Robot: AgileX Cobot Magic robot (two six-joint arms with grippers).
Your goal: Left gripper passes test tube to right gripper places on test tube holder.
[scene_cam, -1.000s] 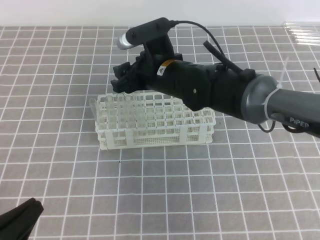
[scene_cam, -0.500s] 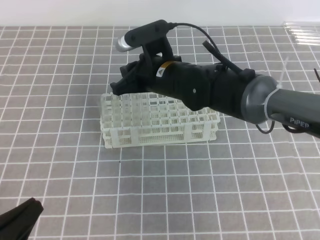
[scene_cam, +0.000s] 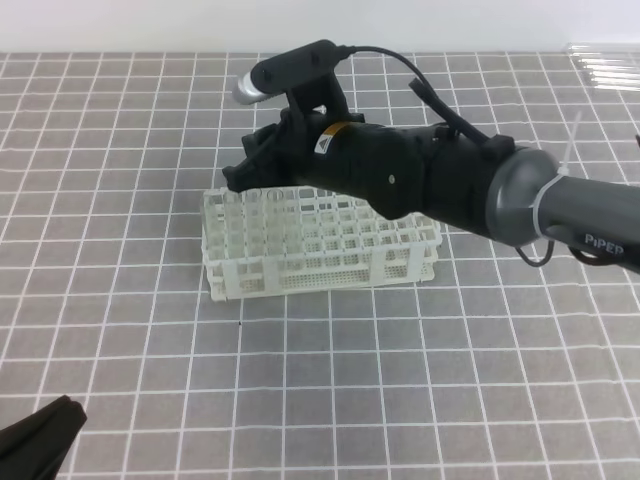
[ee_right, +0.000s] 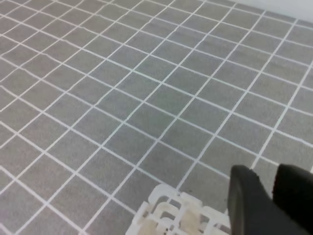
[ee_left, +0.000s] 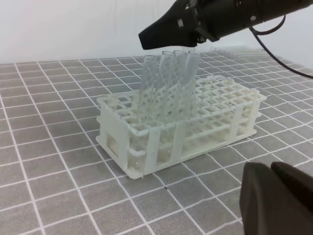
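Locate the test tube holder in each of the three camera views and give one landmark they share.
Exterior high: the test tube holder sits centre-left on the mat, under the right gripper.
Left wrist: holder fills the middle, tubes standing in its near-left end.
Right wrist: only a white corner shows at the bottom edge.
Shared landmark: the grey mat with white grid lines.

Table (scene_cam: 150,330) covered in grey square-tile pattern with thin white grid lines, filling all views. Plain white wall (scene_cam: 150,25) behind table's far edge. Even, diffuse light, soft shadows. Clear tubes (scene_cam: 605,62) lying at table's far right corner, near wall.
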